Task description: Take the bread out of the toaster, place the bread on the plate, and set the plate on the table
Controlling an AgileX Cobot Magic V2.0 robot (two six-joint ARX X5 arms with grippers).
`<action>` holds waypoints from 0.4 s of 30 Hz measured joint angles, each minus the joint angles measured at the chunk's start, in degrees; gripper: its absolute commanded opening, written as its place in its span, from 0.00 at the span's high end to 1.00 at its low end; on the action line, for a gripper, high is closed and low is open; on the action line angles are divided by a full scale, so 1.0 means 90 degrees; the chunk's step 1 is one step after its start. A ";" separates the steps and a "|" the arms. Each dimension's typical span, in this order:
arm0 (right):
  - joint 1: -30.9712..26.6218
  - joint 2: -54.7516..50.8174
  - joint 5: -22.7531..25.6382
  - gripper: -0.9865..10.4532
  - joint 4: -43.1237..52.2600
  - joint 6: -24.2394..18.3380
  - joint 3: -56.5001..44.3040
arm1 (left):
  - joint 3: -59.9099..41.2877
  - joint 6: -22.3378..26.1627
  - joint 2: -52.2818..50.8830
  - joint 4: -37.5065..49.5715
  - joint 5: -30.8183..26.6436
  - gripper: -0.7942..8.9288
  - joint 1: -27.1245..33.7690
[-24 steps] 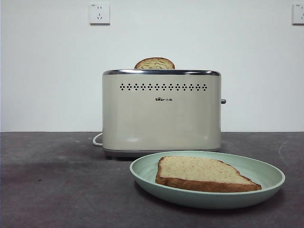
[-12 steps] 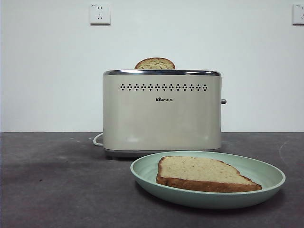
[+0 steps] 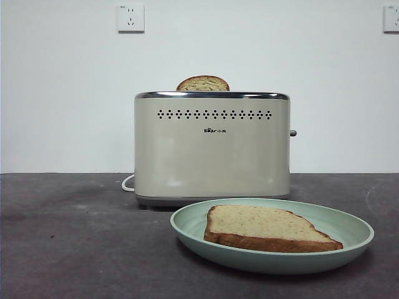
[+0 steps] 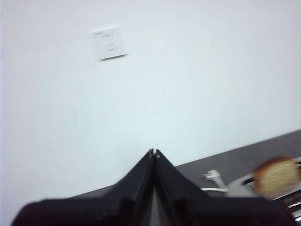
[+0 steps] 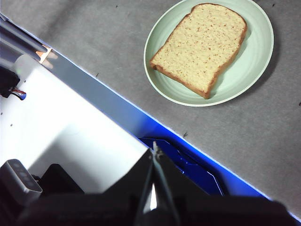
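The bread (image 3: 265, 227) lies flat in the pale mint-green plate (image 3: 352, 240), which rests on the dark grey table (image 3: 75, 237) in front of the cream toaster (image 3: 212, 149). A second, darker domed slice (image 3: 202, 83) sticks up from the toaster's slot. The right wrist view looks down on the plate (image 5: 256, 70) and the bread (image 5: 200, 44), with my right gripper (image 5: 154, 149) shut and empty, well back over the table's edge. My left gripper (image 4: 154, 153) is shut and empty, raised and facing the wall, well away from the domed slice (image 4: 276, 175). Neither gripper shows in the front view.
A white cord (image 3: 128, 183) loops out behind the toaster's left side, and its lever (image 3: 293, 132) sticks out on the right. Wall sockets (image 3: 131, 17) are on the white wall. The right wrist view shows the table's edge with a blue strip (image 5: 188, 162) and white equipment (image 5: 61, 136).
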 measured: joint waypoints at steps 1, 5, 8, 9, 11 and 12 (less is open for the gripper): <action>0.0000 0.0000 0.0000 0.93 0.0000 0.0000 0.0000 | -0.0284 0.0002 -0.0204 0.0117 -0.0041 0.92 0.0138; 0.0000 0.0000 0.0000 0.93 0.0000 0.0000 0.0000 | -0.1681 0.0019 -0.1163 0.0668 -0.0454 0.92 0.0537; 0.0000 0.0000 0.0000 0.93 0.0000 0.0000 0.0000 | -0.2618 0.0024 -0.1841 0.0775 -0.0561 0.92 0.0663; 0.0000 0.0000 0.0000 0.93 0.0002 0.0000 0.0000 | -0.2929 0.0024 -0.2023 0.0772 -0.0566 0.92 0.0695; 0.0000 0.0000 0.0000 0.93 0.0000 0.0000 0.0000 | -0.3475 0.0019 -0.2324 0.0763 -0.0571 0.92 0.0748; 0.0000 0.0000 0.0000 0.93 0.0000 0.0000 0.0000 | -0.3742 0.0019 -0.2472 0.0755 -0.0568 0.92 0.0770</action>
